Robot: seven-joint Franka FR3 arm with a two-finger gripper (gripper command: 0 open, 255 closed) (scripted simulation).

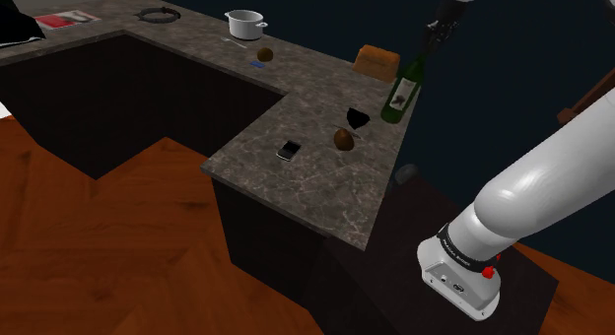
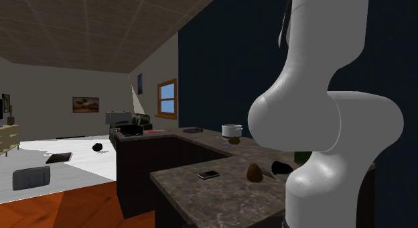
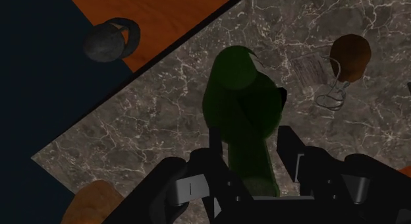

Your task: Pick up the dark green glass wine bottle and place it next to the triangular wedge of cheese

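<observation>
In the shoulder view the wine bottle (image 1: 402,90) leans over the stone counter (image 1: 296,185), next to the dark wedge (image 1: 358,117) that is probably the cheese. The gripper (image 1: 431,49) is at its neck. Whether the base is clear of the surface I cannot tell. Glass this size is likely heavy, rigid, slick and breakable. The narrow neck is the natural place to hold it, but the body can swing below it, so slow moves and a gentle set-down seem wise.

In the second exterior view a sliver of the dark green bottle (image 2: 303,155) shows past the white arm (image 2: 315,119), close to the wedge (image 2: 281,167).

In the wrist view the bottle (image 3: 240,91) is deep green and glossy, widening from the neck to rounded shoulders. The gripper (image 3: 250,160) has closed on the neck, one black finger on each side.
</observation>
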